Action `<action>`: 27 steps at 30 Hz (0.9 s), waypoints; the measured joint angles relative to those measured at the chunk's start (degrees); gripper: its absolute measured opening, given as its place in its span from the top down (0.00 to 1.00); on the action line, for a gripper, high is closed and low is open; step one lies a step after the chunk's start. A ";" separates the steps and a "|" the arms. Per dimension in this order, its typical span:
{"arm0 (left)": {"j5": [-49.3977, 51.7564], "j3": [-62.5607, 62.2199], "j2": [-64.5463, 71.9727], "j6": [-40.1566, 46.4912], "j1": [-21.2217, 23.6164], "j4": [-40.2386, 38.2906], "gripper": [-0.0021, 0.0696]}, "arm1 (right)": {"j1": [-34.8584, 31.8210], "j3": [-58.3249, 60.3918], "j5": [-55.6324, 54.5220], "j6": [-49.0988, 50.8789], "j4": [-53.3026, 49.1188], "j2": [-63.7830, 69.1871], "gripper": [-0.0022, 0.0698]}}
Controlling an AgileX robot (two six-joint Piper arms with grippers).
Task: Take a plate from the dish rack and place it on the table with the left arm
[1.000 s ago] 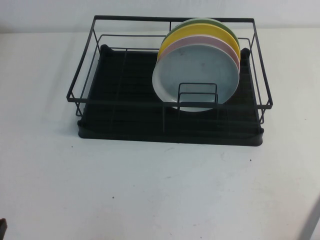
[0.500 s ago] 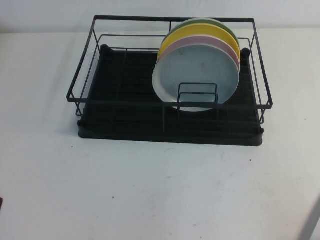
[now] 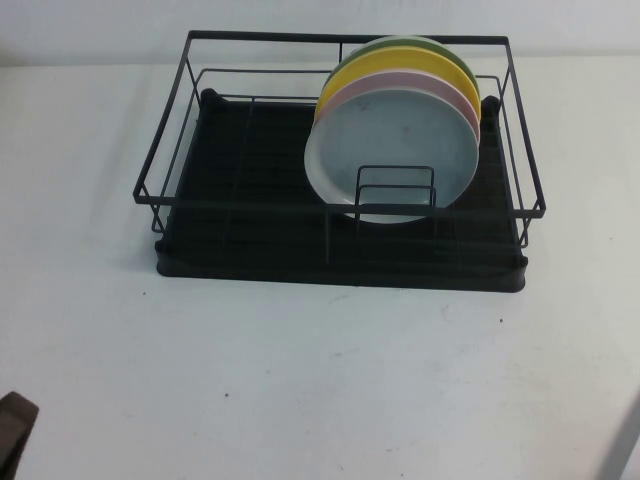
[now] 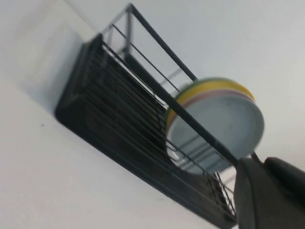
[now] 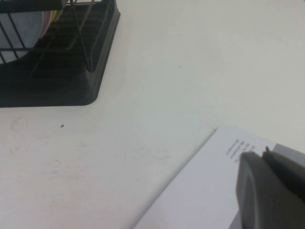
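Now the left arm [image 3: 15, 432] has edged into the near-left corner; both grippers' jaws unreadable.

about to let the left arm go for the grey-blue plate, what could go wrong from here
1. The plate stands against the pink plate behind it; a careless grasp might catch both.
2. The dish rack has a front wire crossing the plate's lower part; a low pull could snag.
3. The left tool sits at the table near-left corner, far from the rack on the plates' opposite side, so a long reach. The right tool is parked over paper.
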 joint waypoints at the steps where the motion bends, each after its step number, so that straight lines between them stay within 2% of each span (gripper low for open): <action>1: 3.71 -2.71 0.41 2.70 0.00 0.94 0.98 | 0.00 0.00 0.00 0.00 0.00 0.00 1.00; 8: 23.65 -26.88 14.52 20.18 0.00 7.94 0.98 | 0.00 0.00 0.00 0.00 0.00 0.00 1.00; 15: 42.46 -50.36 36.14 39.80 0.00 11.55 0.98 | 0.00 0.00 0.00 0.00 0.00 0.00 1.00; 19: 46.68 -59.16 46.65 46.70 0.00 11.83 0.98 | 0.00 0.00 0.00 0.00 0.00 0.00 1.00; 24: 46.84 -65.25 55.61 55.49 0.00 8.97 0.97 | 0.00 0.00 0.00 0.00 0.00 0.00 1.00; 27: 47.53 -67.38 60.45 63.56 0.00 6.28 0.92 | 0.00 0.00 0.00 0.00 0.00 0.00 1.00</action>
